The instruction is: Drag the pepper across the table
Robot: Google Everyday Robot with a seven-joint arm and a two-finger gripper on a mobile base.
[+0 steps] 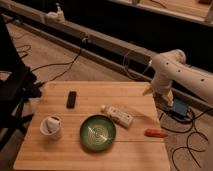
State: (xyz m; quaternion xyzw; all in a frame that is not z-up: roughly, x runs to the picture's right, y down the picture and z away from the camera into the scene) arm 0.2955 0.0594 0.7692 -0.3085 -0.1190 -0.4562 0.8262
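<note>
While the gripper hangs low at the end of the white arm, right by the far right corner of the table, it is wide open. Nearest on the wood is the white power strip, lying at a slant mid-table; the pepper lies flat near the right edge, well apart from the gripper and touching nothing. Farther out: green plate just beside the strip, white cup toward the left, small black object beyond them.
</note>
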